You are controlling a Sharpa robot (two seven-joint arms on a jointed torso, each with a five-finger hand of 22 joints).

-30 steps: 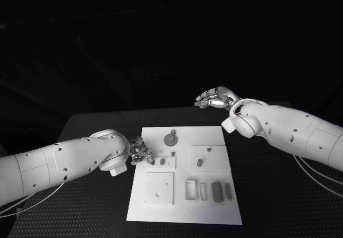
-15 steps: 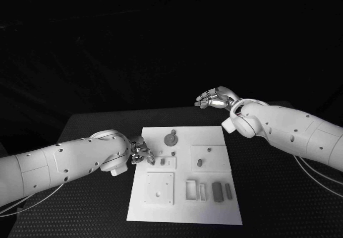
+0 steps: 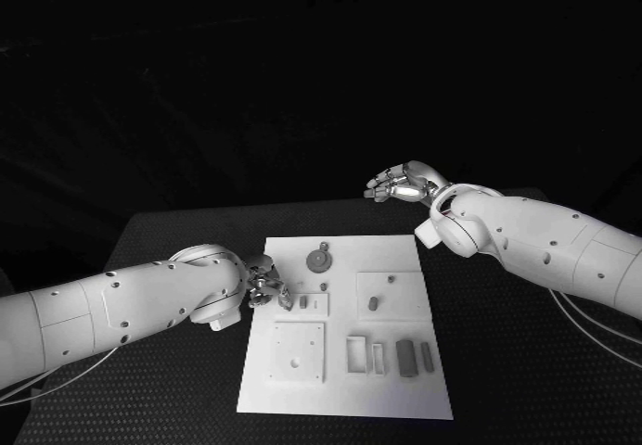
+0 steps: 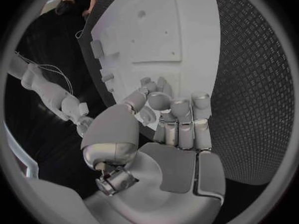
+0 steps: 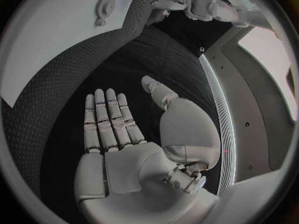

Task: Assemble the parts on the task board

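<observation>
The white task board (image 3: 402, 389) lies in the middle of the table. My left hand (image 3: 263, 286) sits at the board's left edge with its fingers (image 4: 181, 117) curled in, and it pinches a small grey part (image 3: 284, 298) just over the board. A round toothed part (image 3: 320, 260) lies near the board's far end, with a short peg (image 3: 375, 302) and another small piece (image 3: 305, 302) in the middle. My right hand (image 3: 402, 185) hovers beyond the far edge of the table, its palm (image 5: 134, 169) flat, fingers straight and holding nothing.
A raised square plate (image 3: 297, 350), a rectangular frame (image 3: 357, 354) and grey bars (image 3: 405, 358) occupy the board's near half. Black textured tabletop (image 3: 174, 241) surrounds the board. The right wrist view shows the board (image 5: 56, 40) and the toothed part (image 5: 104, 6).
My left forearm has shifted slightly. Both hands stay in about the same places.
</observation>
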